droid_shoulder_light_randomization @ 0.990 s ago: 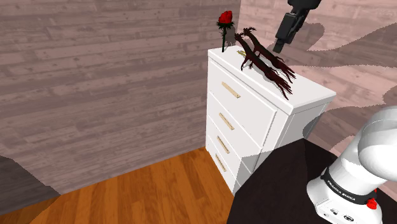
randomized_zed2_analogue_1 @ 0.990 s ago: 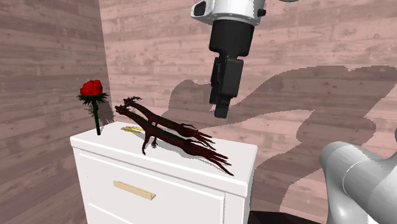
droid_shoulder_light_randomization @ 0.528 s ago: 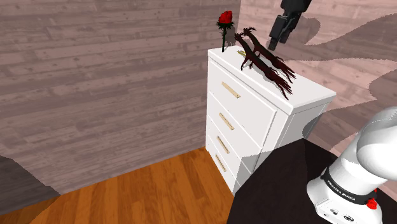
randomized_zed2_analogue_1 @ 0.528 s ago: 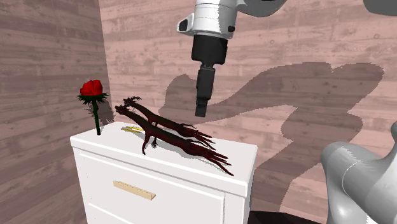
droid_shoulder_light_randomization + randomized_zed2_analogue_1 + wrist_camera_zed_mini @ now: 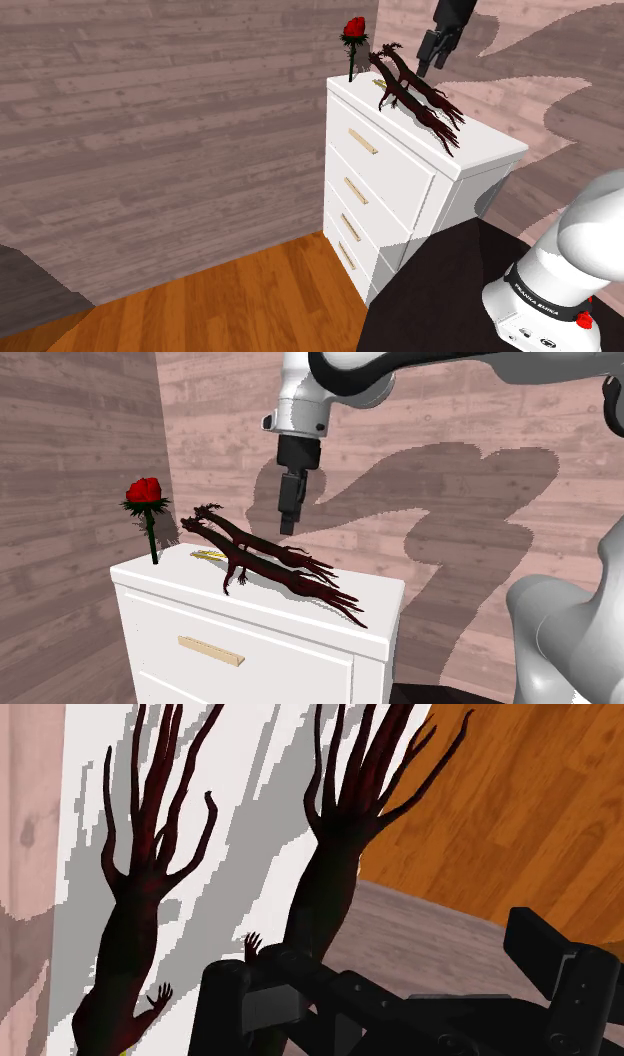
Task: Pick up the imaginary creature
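Above the dark red creature on the dresser hovers the tool (jaws spread).

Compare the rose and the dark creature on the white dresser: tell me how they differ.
Pose: the rose stands upright near one corner, while the creature lies stretched along the top.
Colour: the rose has a bright red bloom on a dark stem, and the creature is dark maroon all over.
Extent: the creature spans much of the top, and the rose takes a small spot.
Both rest on the dresser.
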You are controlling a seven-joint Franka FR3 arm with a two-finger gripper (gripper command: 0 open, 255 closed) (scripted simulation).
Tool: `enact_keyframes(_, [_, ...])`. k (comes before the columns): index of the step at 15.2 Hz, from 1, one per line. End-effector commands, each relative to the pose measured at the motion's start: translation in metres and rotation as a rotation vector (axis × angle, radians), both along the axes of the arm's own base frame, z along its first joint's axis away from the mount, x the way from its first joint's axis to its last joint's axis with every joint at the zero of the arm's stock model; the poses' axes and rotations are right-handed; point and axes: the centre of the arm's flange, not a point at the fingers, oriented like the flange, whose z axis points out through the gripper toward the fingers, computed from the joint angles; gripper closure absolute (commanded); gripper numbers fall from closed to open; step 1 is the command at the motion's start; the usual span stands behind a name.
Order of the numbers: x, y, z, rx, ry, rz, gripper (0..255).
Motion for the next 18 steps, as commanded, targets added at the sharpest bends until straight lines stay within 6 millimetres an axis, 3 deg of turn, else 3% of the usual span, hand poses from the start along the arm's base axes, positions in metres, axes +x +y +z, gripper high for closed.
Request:
enact_keyframes(1, [0.016,-0.022,-0.008,0.006,0.004,-0.019,0])
enact_keyframes(16, [0.1,-0.196,-0.067,0.056,0.036,-0.156,0])
enact_keyframes(18, [0.1,-0.196,-0.078,0.056,0.036,-0.156,0])
